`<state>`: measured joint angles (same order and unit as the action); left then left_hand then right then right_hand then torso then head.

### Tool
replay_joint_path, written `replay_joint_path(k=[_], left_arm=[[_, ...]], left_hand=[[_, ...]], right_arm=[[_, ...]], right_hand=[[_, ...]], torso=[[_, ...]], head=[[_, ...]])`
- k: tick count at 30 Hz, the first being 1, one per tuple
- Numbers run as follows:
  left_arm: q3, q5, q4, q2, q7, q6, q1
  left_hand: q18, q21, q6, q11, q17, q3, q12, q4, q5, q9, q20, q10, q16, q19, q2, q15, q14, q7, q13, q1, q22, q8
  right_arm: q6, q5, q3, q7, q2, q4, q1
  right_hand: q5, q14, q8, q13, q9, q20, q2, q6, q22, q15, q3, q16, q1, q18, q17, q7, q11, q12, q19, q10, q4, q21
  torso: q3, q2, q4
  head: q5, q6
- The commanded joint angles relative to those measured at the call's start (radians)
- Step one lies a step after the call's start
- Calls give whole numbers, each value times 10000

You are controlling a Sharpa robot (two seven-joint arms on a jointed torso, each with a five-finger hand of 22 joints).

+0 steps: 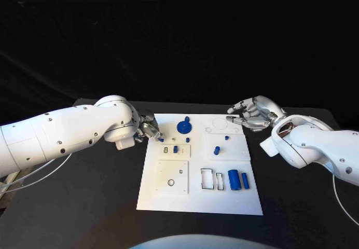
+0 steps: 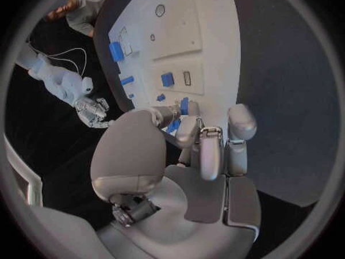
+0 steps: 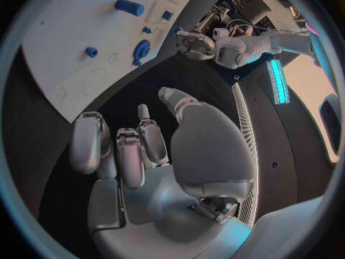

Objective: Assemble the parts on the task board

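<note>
The white rectangular task board [image 1: 201, 202] lay in the middle of the black desk [image 1: 90, 207], its long sides running away from the robot. Bare desk showed on both long sides of the board and along its near edge; the far edge sat close to the desk's back rim.

The left robot hand [image 1: 147, 127] hung over the board's far left corner, fingers curled together around a small blue part [image 1: 161, 139] at its tips. In the left wrist view the fingers [image 2: 188, 128] closed beside that blue piece [image 2: 175, 124], and it appeared pinched. The right robot hand [image 1: 253, 114] hovered just beyond the board's far right corner, over bare desk, fingers apart and holding nothing; the right wrist view showed its fingers [image 3: 129, 155] spread above the dark surface, clear of the board's edge.

On the board, counted in the head view: one round blue disc with a stem [image 1: 184, 126] near the far edge, one small blue peg [image 1: 176, 149] in the left inset plate, two short blue pegs [image 1: 217, 150] right of centre, and two blue cylinders, a thick one [image 1: 234, 179] and a thin one [image 1: 245, 180], side by side near the right edge. One further tiny blue bit near the disc was too small to identify.
</note>
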<state>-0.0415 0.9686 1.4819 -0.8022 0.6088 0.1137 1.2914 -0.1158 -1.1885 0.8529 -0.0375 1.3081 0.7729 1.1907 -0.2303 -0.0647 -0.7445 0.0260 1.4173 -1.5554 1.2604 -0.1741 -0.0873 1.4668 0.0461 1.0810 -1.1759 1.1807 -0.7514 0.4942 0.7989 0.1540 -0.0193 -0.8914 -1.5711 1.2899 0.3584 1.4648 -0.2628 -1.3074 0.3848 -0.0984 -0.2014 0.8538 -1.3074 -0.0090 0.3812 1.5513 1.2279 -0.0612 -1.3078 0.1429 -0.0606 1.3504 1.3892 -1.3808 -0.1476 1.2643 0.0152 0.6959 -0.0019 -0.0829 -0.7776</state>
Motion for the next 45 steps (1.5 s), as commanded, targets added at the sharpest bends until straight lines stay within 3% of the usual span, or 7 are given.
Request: replay_joint_path(k=[1,8,18,23,33,45], left_arm=[[1,85,329,-131,-410,-644,-77],[-2,492,791,-315,-610,-981,-310],[-18,814,861,-202,-534,-845,-569],[-25,976,799,-134,-407,-749,-603],[-30,1067,693,-25,-326,-454,-620],[-36,1091,564,68,-245,-213,-636]], left_hand=[[38,-49,177,-1,2230,1690,-21,1628,-53,17,-7,80,-18,76,6,-22,959,-128,-12,126,8,-56],[49,-91,229,-13,2279,1807,0,1704,-135,31,-17,124,-35,118,-48,-33,971,-141,5,194,65,-104],[48,-92,253,-16,2288,1883,-1,1760,-224,46,-24,147,-38,124,-79,-41,973,-145,-3,238,76,-126],[51,-103,272,-16,2299,1914,-9,1781,-286,54,-28,154,-42,135,-96,-44,976,-145,-13,276,94,-141],[58,-119,380,-29,2334,2025,9,1962,-833,105,-38,229,-54,155,-192,-47,984,-164,-1,505,159,-239],[62,-140,404,-33,2367,2027,31,2024,-996,122,-40,256,-65,172,-213,-51,990,-167,23,560,194,-260]], right_arm=[[-160,27,1,17,2,-2,-15],[-171,26,2,22,14,7,-36],[-179,25,3,27,24,8,-56],[-179,25,3,30,23,0,-59],[-178,24,3,29,21,-5,-60],[-175,24,3,21,21,-4,-62]], right_hand=[[34,913,-30,-24,12,25,56,-51,-310,-24,22,-35,-9,-207,-2063,-5,16,14,-36,32,-46,-22],[34,913,-30,-24,12,25,56,-51,-310,-24,22,-35,-9,-207,-2063,-5,16,14,-36,32,-46,-22],[34,913,-30,-24,12,25,56,-51,-310,-24,22,-35,-9,-207,-2063,-5,16,14,-36,32,-46,-22],[34,913,-30,-24,12,25,56,-51,-310,-24,22,-35,-9,-207,-2063,-5,16,14,-36,32,-46,-22],[53,913,-34,-28,20,25,52,-52,-315,-23,29,-35,-17,-205,-2064,-3,15,20,-31,28,-64,-20],[60,914,-37,-26,26,26,50,-52,-316,-23,36,-35,-18,-205,-2065,-4,15,20,-30,29,-72,-23]], torso=[[-2,11,-4],[-4,1,-7],[3,25,-28],[15,28,-24],[5,30,-13],[-2,22,-8]], head=[[-4,-7],[-25,1],[-29,12],[-33,-1],[-37,-31],[-34,-71]])
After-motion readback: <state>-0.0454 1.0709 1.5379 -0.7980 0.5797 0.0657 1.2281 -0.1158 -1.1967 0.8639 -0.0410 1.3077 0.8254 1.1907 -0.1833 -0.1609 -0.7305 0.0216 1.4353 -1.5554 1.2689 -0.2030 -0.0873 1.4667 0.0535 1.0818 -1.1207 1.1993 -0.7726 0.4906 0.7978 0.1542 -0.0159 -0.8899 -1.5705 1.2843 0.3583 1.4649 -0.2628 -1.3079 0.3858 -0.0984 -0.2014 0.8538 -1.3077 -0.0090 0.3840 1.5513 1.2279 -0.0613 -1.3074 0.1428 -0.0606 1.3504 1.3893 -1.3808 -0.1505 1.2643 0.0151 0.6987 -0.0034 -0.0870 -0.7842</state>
